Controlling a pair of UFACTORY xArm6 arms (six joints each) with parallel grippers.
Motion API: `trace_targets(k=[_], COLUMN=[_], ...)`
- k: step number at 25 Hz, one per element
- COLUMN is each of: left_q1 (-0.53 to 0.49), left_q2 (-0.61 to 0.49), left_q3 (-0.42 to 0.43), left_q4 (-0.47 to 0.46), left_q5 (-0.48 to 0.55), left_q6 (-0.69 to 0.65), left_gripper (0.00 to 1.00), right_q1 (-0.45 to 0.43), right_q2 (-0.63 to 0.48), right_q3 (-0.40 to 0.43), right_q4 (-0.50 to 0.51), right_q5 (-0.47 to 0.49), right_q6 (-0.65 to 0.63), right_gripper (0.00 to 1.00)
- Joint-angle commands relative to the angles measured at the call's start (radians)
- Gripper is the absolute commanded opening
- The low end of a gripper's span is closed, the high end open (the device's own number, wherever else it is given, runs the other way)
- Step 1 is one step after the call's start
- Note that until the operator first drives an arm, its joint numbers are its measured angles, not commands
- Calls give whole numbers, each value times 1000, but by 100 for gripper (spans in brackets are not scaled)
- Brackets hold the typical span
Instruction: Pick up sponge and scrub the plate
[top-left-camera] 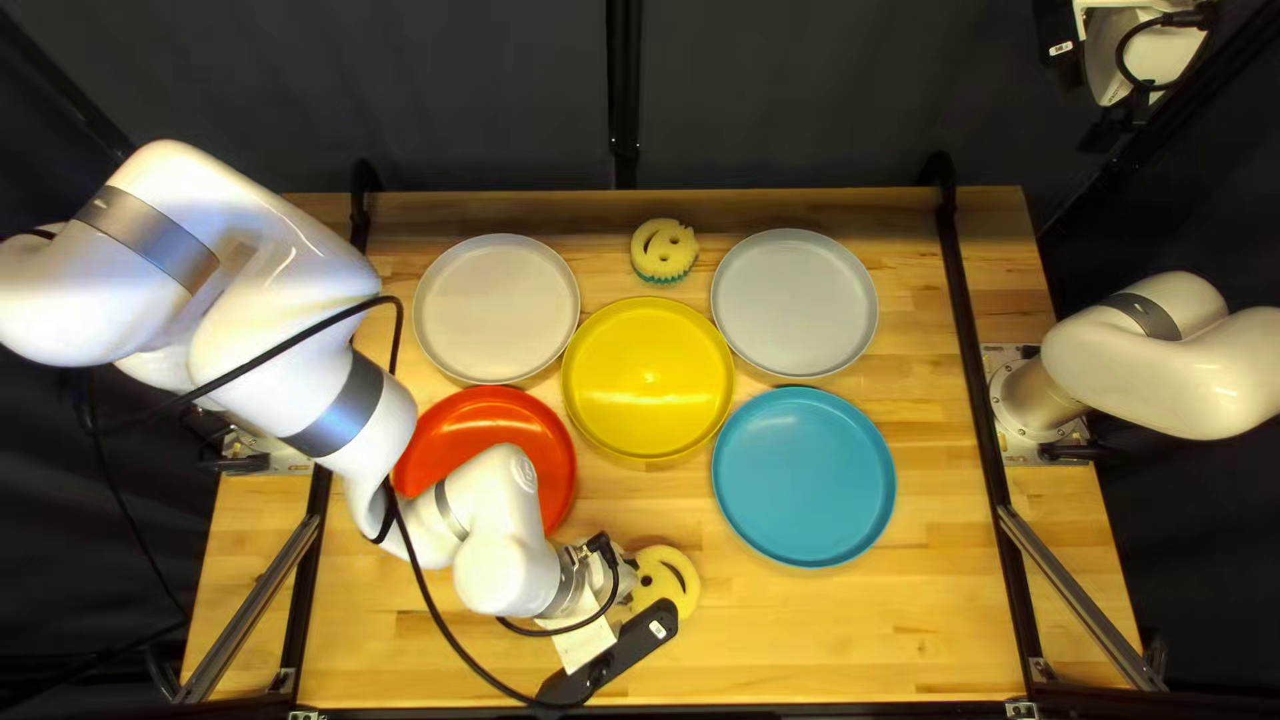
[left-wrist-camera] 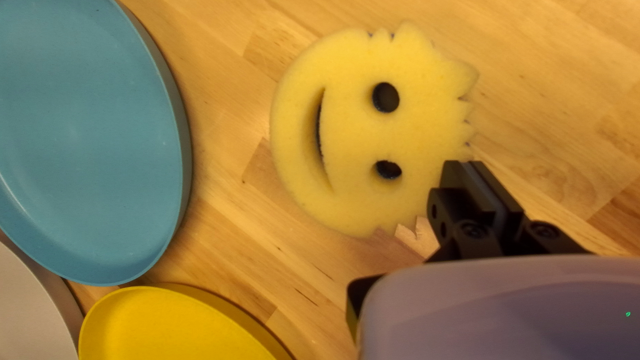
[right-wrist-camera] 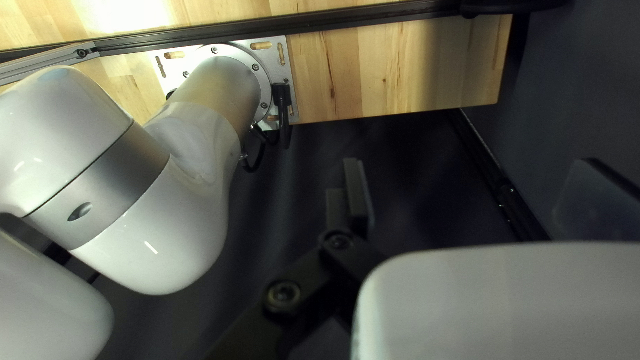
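In the top left view my left gripper point(top-left-camera: 582, 643) is low at the table's near edge, beside the yellow smiley sponge point(top-left-camera: 675, 579) and partly over it; its fingertips are hidden there. Seen from the left wrist, the gripper point(left-wrist-camera: 472, 164) is shut with nothing held, tips over the jagged edge of the sponge point(left-wrist-camera: 353, 137), which lies flat on the wood. Plates: red point(top-left-camera: 487, 434), yellow point(top-left-camera: 648, 379), blue point(top-left-camera: 803, 476) and two pale ones point(top-left-camera: 496, 308) point(top-left-camera: 795, 303). My right gripper point(top-left-camera: 1144, 60) hangs beyond the table's far right corner. In the right wrist view the gripper point(right-wrist-camera: 475, 177) stands open, holding nothing.
A second smiley sponge point(top-left-camera: 663, 251) sits between the pale plates at the far side. My left arm point(top-left-camera: 287, 300) reaches over the red plate, its black cable looping beside it. Dark rails run along both table sides. Bare wood point(top-left-camera: 827, 640) shows in front of the blue plate.
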Motion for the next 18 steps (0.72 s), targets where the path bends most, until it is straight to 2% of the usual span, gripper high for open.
trace_targets(k=[1,5,6,7,18], left_q1=[0,0,0,0,-1], left_q2=[0,0,0,0,-1], left_q3=[0,0,0,0,1], left_q4=[0,0,0,0,22], left_q5=[0,0,0,0,2], left_q6=[0,0,0,0,-25], left_gripper=[0,0,15,100,100], right_q1=[0,0,0,0,0], right_q2=[0,0,0,0,0], right_q3=[0,0,0,0,0], right_q4=[0,0,0,0,0], right_q5=[0,0,0,0,0], right_q6=[0,0,0,0,0], right_gripper=[100,100,100,100,100])
